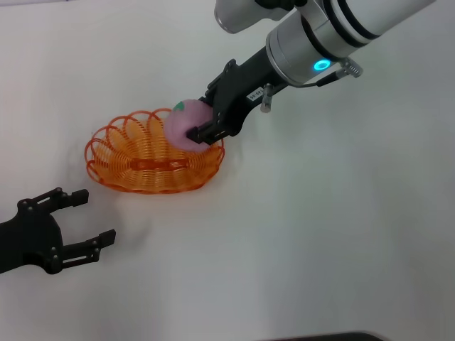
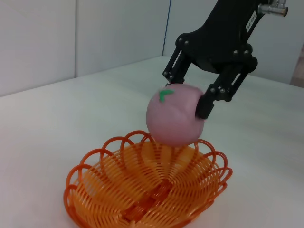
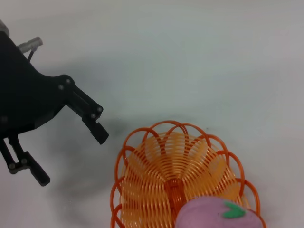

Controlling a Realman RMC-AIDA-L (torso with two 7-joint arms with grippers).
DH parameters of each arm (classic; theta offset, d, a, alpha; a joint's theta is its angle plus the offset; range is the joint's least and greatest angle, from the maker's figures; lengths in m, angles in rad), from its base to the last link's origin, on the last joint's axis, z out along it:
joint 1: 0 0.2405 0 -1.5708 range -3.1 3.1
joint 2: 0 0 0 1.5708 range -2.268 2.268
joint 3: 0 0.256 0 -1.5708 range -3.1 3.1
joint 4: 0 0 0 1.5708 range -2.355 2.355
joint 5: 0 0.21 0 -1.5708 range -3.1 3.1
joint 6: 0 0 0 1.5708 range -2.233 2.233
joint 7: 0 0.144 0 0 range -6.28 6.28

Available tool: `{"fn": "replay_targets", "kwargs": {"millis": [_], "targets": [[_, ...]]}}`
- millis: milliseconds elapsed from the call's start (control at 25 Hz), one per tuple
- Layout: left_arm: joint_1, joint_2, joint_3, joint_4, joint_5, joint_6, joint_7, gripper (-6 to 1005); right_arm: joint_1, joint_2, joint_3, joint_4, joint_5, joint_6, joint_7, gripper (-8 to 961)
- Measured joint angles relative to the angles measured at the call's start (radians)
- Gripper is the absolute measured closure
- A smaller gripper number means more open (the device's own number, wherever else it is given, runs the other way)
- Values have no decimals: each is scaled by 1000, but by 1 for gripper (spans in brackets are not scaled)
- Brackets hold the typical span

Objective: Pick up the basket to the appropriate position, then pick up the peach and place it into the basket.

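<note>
The orange wire basket (image 1: 142, 160) sits on the white table, left of centre. My right gripper (image 1: 193, 117) is shut on the pink peach (image 1: 183, 126) and holds it just above the basket's right rim. From the left wrist view the peach (image 2: 173, 114) hangs over the far edge of the basket (image 2: 142, 190), clamped between the black fingers (image 2: 205, 105). The right wrist view looks down on the basket (image 3: 156, 175) with the peach (image 3: 213, 216) at the frame edge. My left gripper (image 1: 97, 214) rests open near the table's front left, apart from the basket.
White table surface (image 1: 320, 234) stretches to the right and front of the basket. The right arm's silver forearm (image 1: 320, 35) reaches in from the upper right. A pale wall (image 2: 71, 38) stands behind the table.
</note>
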Motion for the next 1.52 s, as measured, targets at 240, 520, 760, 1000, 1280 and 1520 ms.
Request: {"fn": "replay_targets", "kwargs": {"millis": [240, 520, 760, 1000, 1280, 1520], "targets": [[0, 0, 0, 0, 0, 0, 0, 140, 2, 0, 0, 9, 0, 7, 0, 352], [0, 0, 0, 0, 0, 1, 0, 139, -9, 0, 0, 10, 16, 22, -4, 154], [0, 0, 0, -3, 0, 3, 0, 140, -49, -5, 14, 6, 77, 25, -41, 158], [0, 0, 0, -5, -2, 3, 0, 139, -91, -8, 20, -1, 100, 10, -68, 159], [-1, 0, 0, -6, -5, 3, -1, 140, -178, -9, 50, -68, 102, -25, -78, 159], [-1, 0, 0, -8, -7, 3, -1, 140, -309, -9, 150, -199, 131, -93, -115, 159]]}}
